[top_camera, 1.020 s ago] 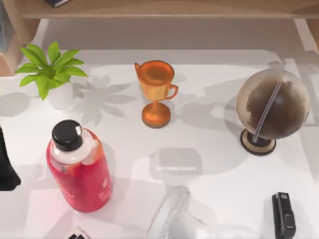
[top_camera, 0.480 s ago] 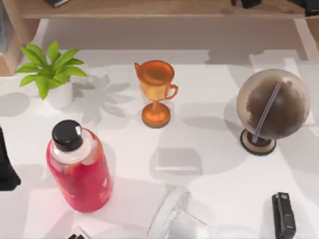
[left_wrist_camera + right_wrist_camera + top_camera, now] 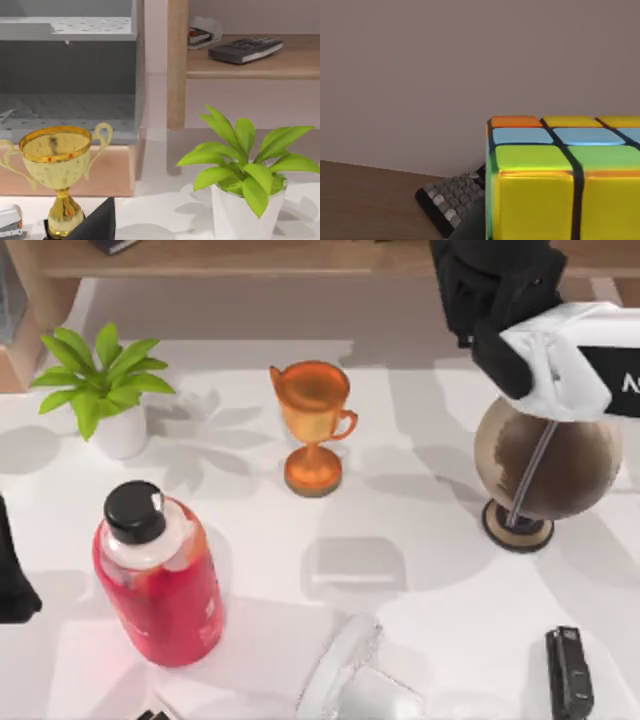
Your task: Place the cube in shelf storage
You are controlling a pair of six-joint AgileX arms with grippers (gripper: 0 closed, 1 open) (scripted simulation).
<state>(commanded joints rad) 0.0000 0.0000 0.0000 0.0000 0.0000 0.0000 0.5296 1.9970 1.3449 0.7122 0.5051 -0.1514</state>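
Note:
The cube [image 3: 560,180], with yellow, green, blue and orange tiles split by dark lines, looms very close in the right wrist view, above the brown board of the shelf storage [image 3: 365,200]. The same shelf storage [image 3: 250,258] runs along the back of the table in the top view. My right gripper [image 3: 480,270] hangs black at the shelf's front edge on the right, its white arm crossing above the globe. The cube is hidden under it from above. My left arm [image 3: 10,570] is parked at the table's left edge.
An orange trophy [image 3: 313,425] stands mid-table, with a potted plant [image 3: 100,385] at the left and a red bottle [image 3: 160,580] at the front left. The globe [image 3: 545,460] is at the right. A translucent grey block [image 3: 355,565] lies mid-front. A grey-keyed device [image 3: 452,200] lies on the shelf.
My right arm has come into the top view from its upper right edge, now reaching over the globe at the shelf front. Nothing on the table has moved.

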